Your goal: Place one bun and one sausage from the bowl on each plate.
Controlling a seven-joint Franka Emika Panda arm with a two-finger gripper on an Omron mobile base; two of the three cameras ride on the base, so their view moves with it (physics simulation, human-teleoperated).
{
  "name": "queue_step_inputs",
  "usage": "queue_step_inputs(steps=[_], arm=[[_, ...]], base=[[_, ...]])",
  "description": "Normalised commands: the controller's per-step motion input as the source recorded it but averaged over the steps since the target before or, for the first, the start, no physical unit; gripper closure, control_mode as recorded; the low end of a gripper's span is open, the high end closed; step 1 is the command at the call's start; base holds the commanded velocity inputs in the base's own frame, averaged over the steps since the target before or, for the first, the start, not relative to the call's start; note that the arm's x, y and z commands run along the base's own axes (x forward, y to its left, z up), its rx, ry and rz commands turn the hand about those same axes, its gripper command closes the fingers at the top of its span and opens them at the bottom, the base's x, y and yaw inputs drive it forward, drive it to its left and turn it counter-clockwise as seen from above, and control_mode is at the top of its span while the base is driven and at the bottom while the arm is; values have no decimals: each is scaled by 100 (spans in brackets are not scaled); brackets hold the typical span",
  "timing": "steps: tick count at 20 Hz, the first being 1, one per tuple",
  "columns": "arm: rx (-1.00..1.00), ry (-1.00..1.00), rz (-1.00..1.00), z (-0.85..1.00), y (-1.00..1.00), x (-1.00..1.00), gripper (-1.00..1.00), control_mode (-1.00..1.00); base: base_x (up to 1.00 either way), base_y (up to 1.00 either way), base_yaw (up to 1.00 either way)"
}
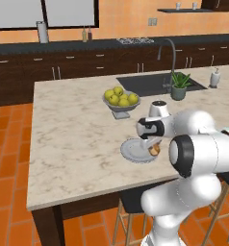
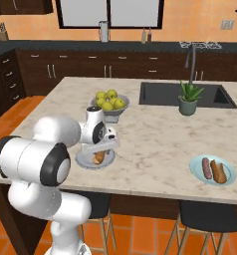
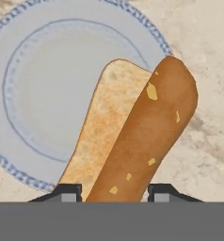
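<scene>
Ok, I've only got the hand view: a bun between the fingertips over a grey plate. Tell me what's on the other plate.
Observer: The pale blue plate near the counter's front right already holds a sausage and a second bun.
Operator: Now tell me if a sausage is on the grey one.
Observer: No sausage seen on the grey plate; the gripper hides part of it in both base views.
Operator: Say what's behind it.
Observer: A footed fruit bowl of yellow-green fruit stands just beyond it.

A golden-brown bun [image 3: 137, 136] sits clamped between the jaws, over the ridged rim of the light grey plate [image 3: 34, 94].
</scene>
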Motion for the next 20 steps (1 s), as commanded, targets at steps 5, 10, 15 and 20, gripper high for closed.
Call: queue_step_inputs(steps=[5, 10, 15, 20], arm=[[0, 0, 4, -47, 1, 19, 100, -100], [0, 0, 2, -29, 3, 26, 100, -100], [0, 0, 0, -2, 13, 12, -100, -100], [-1, 0, 0, 42, 15, 0, -100, -100]], base=[[0, 0, 0], [0, 0, 0], [0, 0, 0], [0, 0, 0]])
